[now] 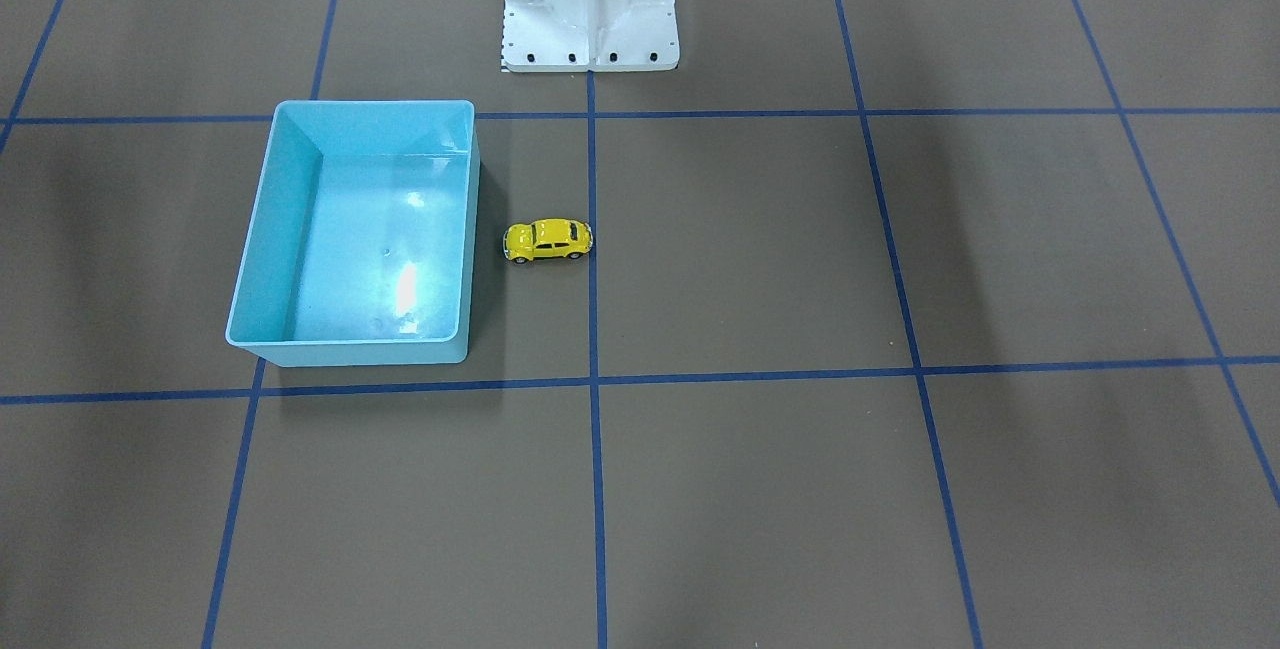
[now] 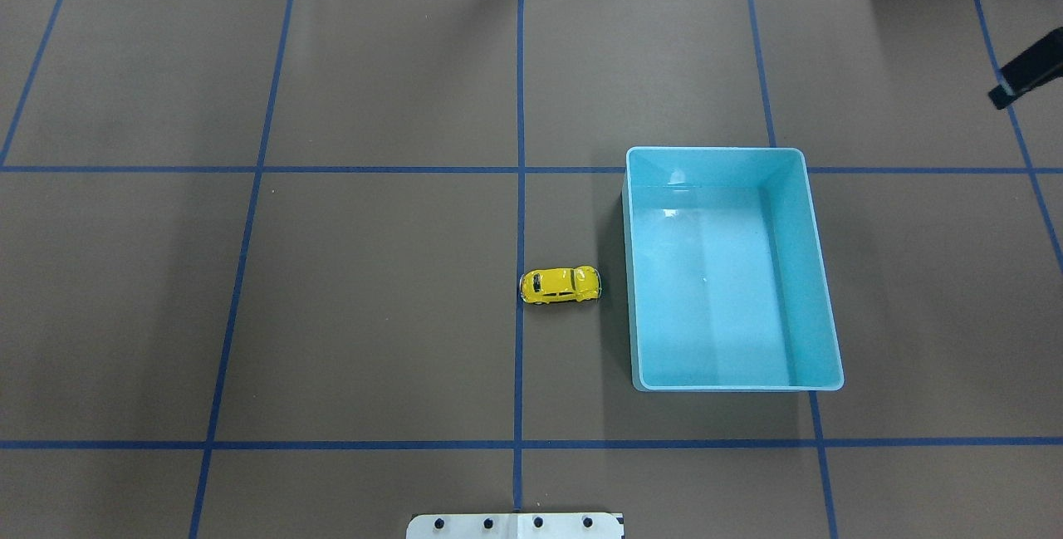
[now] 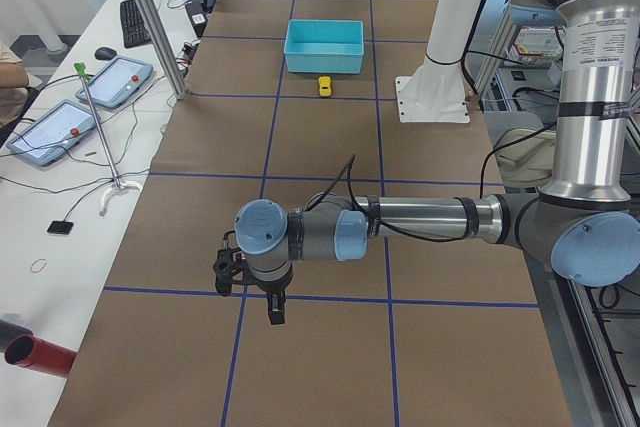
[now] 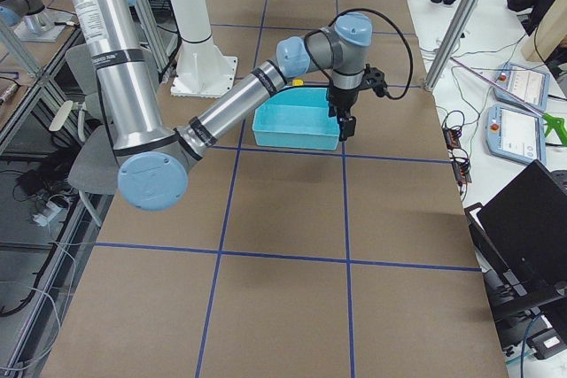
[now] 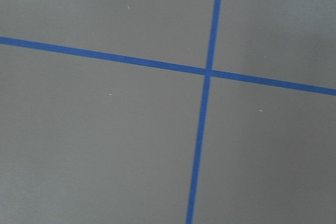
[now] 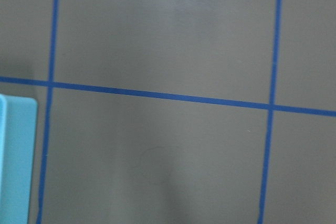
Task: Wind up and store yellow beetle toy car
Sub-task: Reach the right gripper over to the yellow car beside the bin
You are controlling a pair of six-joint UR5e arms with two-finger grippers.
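The yellow beetle toy car (image 1: 547, 241) stands on its wheels on the brown table, a small gap from the long side of the light-blue bin (image 1: 360, 353). In the overhead view the car (image 2: 561, 285) is just left of the bin (image 2: 631, 273). Neither gripper is near the car. My left gripper (image 3: 275, 309) hangs over the table's far left end; I cannot tell if it is open. My right gripper (image 4: 344, 128) hangs above the table beyond the bin's outer side; it is open. The bin's corner (image 6: 16, 156) shows in the right wrist view.
The bin is empty. The robot's white base (image 1: 590, 9) stands behind the car. Blue tape lines (image 2: 520, 190) grid the table. A dark part (image 2: 1028, 74) juts in at the overhead view's right edge. Tablets and cables lie on the side desks (image 3: 90, 97).
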